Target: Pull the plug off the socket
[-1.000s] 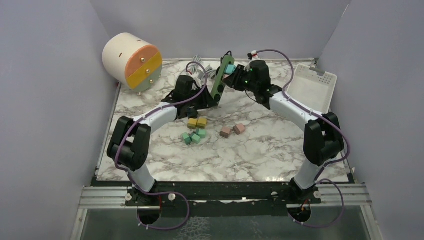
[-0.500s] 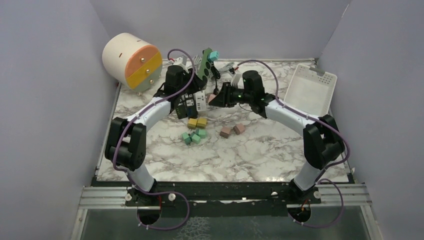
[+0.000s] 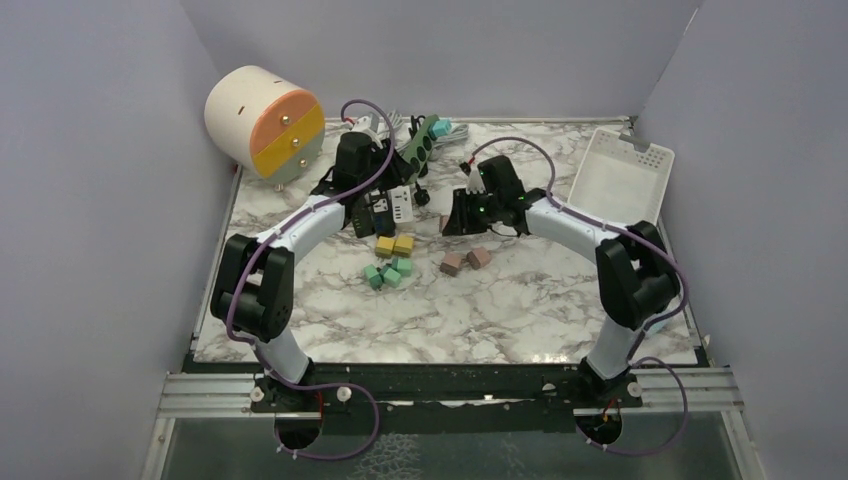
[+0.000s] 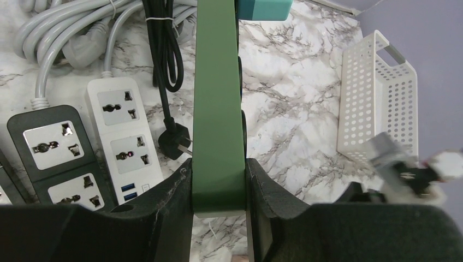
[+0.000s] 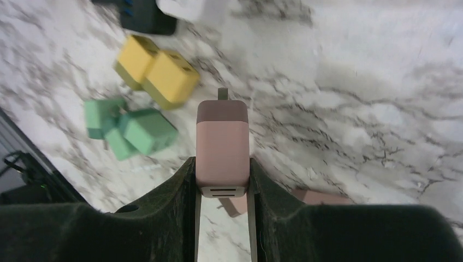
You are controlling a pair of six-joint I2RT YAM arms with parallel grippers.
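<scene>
My left gripper (image 4: pixel 218 188) is shut on the near end of a green power strip (image 4: pixel 218 103), held edge-on and pointing away from me. A teal plug (image 4: pixel 265 7) still sits in the strip's far end. In the top view the strip (image 3: pixel 423 142) lies at the back of the table with the teal plug (image 3: pixel 442 128) at its tip. My right gripper (image 5: pixel 222 183) is shut on a pink plug (image 5: pixel 222 144), prong forward, free of the strip and just above the marble. In the top view it (image 3: pixel 455 217) is right of the strips.
Yellow plugs (image 5: pixel 158 73) and green plugs (image 5: pixel 128 131) lie ahead-left of the pink plug; two more pink plugs (image 3: pixel 465 261) lie close by. A black strip (image 4: pixel 49 153), a white strip (image 4: pixel 120 131) and coiled cables lie under the left gripper. White basket (image 3: pixel 625 175) right, round drum (image 3: pixel 265 122) back left.
The pink plug has come out of the green strip. My right gripper carried it down and towards the table's middle. My left gripper swung the strip left and back.
</scene>
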